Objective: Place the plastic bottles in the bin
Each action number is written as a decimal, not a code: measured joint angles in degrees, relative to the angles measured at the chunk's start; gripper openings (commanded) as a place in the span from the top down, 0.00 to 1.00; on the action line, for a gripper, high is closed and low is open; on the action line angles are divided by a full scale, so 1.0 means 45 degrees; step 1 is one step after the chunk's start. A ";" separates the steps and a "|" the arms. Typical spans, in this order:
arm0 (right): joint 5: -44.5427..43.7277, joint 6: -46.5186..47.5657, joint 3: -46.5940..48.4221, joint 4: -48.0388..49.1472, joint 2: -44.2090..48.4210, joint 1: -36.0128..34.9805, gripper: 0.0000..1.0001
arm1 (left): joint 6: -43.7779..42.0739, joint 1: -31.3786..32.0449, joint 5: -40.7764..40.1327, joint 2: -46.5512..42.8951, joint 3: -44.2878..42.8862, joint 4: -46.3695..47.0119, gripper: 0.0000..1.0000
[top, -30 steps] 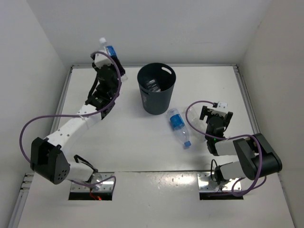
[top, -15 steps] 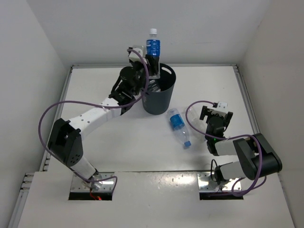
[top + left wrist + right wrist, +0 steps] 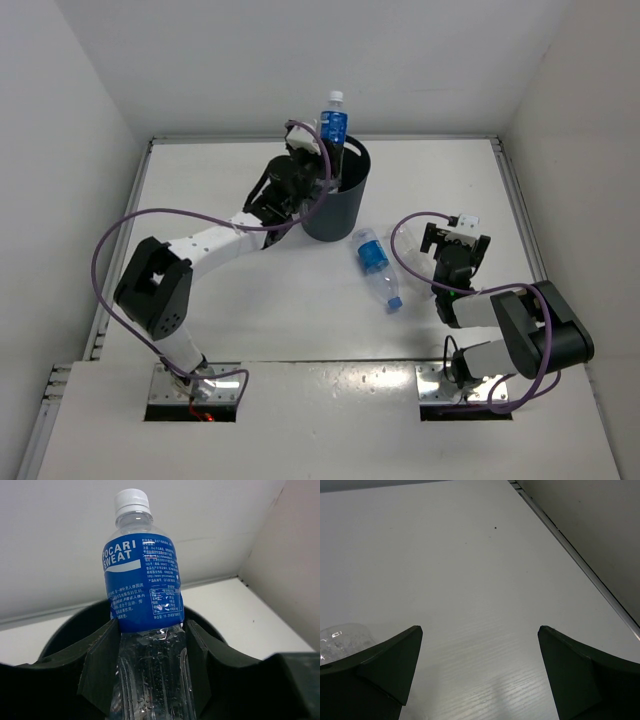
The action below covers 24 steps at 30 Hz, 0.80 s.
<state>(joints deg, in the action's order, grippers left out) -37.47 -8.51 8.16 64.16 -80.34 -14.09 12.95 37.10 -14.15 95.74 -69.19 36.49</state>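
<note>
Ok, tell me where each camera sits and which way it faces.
Top external: above and behind the bases, looking down on the table; both arms show.
Left wrist: looks along the left fingers at the blue-label bottle they clamp upright over the bin.
Right wrist: looks low across the table, right wall beside; open right fingers show.
Shared: top and left wrist both show that bottle and the bin.

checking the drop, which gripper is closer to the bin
Left. The left gripper is at the bin's rim, shut on an upright blue-label bottle above the opening. The right gripper is open, low over the table, well off to the bin's right.
</note>
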 measured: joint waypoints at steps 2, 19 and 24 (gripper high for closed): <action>0.0000 0.0000 0.0000 0.0000 0.0000 0.0000 0.00 | 0.0049 0.0000 0.0097 0.0044 0.0253 0.0000 0.54; 0.0000 0.0005 0.0000 0.0015 0.0000 0.0005 0.00 | -0.1622 0.0000 -0.1088 -0.1365 0.2516 0.0685 0.01; 0.0000 0.0000 0.0000 0.0019 0.0000 0.0005 0.00 | -0.2390 -0.0243 -0.2720 -0.3381 0.3721 0.1078 0.01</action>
<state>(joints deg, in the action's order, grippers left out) -37.47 -8.51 8.16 64.25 -80.34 -14.06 2.20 36.01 -26.39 80.53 -52.45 41.34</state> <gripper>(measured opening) 0.996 0.989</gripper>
